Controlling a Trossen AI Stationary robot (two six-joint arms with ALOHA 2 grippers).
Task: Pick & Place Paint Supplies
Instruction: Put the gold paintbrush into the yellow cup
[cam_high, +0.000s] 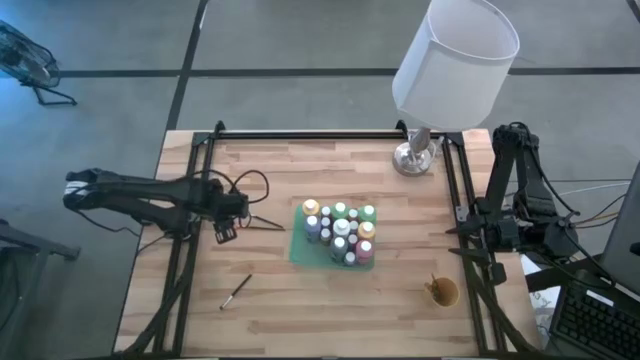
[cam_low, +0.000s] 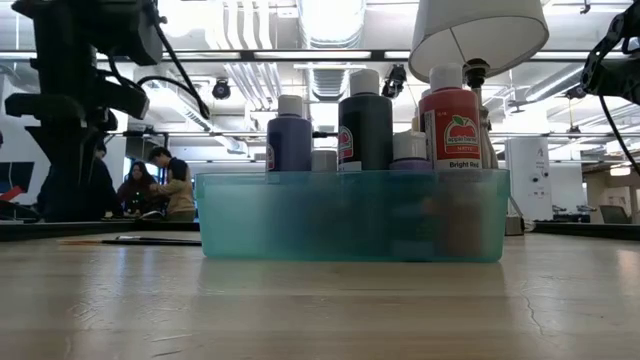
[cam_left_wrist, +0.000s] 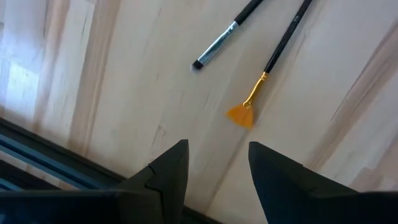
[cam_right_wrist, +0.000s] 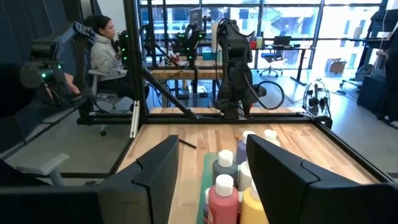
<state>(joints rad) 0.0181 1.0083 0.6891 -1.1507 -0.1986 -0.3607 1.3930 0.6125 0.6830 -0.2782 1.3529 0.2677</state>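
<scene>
Currently left pincer (cam_left_wrist: 217, 168) hangs released above two brushes (cam_left_wrist: 267, 59) on the tabletop (cam_high: 300, 310). Right pincer (cam_right_wrist: 208, 171) released, parked at the right edge; bottles (cam_high: 340, 232) fill the tray (cam_low: 350, 215).

Wooden table (cam_high: 330, 310); translucent plastic bin (cam_low: 350, 215); glossy bottles (cam_low: 449, 130).

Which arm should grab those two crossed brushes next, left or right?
Left. Its open gripper hovers right over the two brushes, while the right gripper waits at the table's right edge.
</scene>
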